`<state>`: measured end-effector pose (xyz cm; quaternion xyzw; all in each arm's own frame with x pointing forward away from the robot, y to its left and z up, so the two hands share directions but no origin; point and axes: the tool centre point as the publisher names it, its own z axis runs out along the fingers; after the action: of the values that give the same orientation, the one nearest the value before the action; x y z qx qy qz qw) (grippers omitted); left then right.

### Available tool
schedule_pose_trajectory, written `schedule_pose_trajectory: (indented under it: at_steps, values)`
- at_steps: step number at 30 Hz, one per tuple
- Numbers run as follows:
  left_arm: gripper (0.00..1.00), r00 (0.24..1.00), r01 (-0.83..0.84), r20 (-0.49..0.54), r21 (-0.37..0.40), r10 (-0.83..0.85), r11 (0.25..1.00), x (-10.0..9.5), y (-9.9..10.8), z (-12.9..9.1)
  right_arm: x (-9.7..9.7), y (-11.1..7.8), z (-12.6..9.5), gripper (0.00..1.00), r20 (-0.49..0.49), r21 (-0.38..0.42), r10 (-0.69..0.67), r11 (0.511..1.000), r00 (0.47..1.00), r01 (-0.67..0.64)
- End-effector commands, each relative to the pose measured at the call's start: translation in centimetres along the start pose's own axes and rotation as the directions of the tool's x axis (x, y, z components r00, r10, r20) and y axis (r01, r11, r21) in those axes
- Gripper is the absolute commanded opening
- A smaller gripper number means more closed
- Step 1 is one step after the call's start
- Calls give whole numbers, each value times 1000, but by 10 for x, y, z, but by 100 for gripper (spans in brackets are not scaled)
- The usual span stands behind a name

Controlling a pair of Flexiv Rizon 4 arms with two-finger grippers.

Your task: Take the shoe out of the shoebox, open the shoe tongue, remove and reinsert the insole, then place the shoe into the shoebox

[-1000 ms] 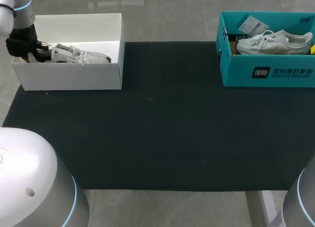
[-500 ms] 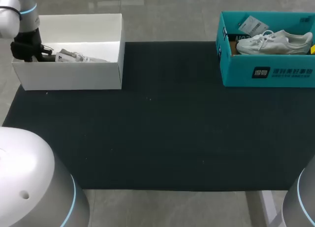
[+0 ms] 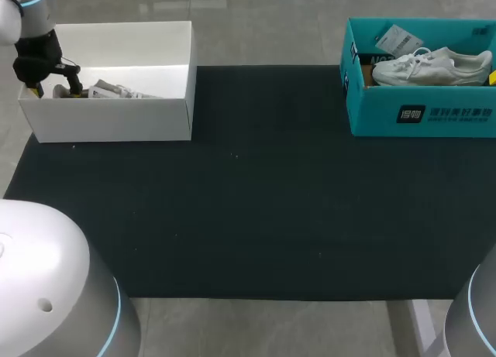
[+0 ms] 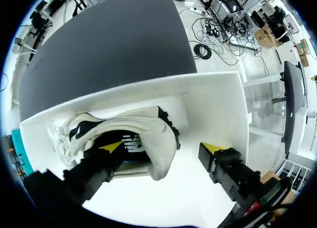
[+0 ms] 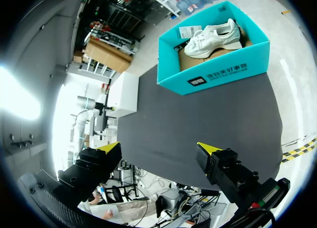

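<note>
two shoeboxes point(image 3: 116, 121) point(image 3: 422, 117) edge the dark mat point(image 3: 256, 187) — left fingers point(image 4: 112, 147), right fingers point(image 5: 210, 148) both spread apart.

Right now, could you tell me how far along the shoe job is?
Nearly finished, it seems. Done: the shoe lies inside the white shoebox, lower than a second ago. In hand: the left gripper, open astride the heel, has lifted slightly. Left: only withdrawing it; the insole steps cannot be checked here. The right gripper hangs open, empty.
</note>
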<state>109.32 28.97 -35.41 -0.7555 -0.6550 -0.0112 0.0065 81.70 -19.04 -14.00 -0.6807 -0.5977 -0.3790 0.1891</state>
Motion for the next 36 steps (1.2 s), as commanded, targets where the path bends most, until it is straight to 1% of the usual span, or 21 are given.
schedule_pose_trajectory:
  at_steps: [1,6,11,15,21,26,31,33,35,36]
  values:
    - [100,999,46,6,-9,-46,999,-6,-15,-32,0,-1,0,100,2,-1,1,1000,1000,-1]
    - [100,992,110,55,5,-110,994,-12,-10,-56,0,-1,0,100,2,-1,1,1000,1000,-1]
    - [100,990,114,89,-25,-112,993,-16,-6,-84,0,-1,0,100,2,-1,1,1000,1000,-1]
    - [100,990,104,96,-44,-100,994,-15,-2,-106,0,-1,0,100,2,-1,1,1000,1000,-1]
    - [100,990,95,109,-39,-90,995,-12,12,-133,0,-1,0,100,2,-1,1,1000,1000,-1]
    - [100,990,96,106,-49,-91,994,-12,15,-154,0,-1,0,100,2,-1,1,1000,1000,-1]
    - [100,991,90,106,-44,-85,995,-17,10,-158,0,-1,0,100,2,-1,1,1000,1000,-1]
    - [100,989,91,116,-22,-88,996,-18,7,-156,-7,10,2,100,11,-28,-12,1000,1000,12]
    - [100,989,91,119,-12,-89,996,-18,4,-155,-17,21,0,100,66,-26,-3,1000,998,5]
    - [100,989,89,117,-8,-88,996,-18,2,-155,-22,26,-2,100,85,-20,-31,999,996,33]
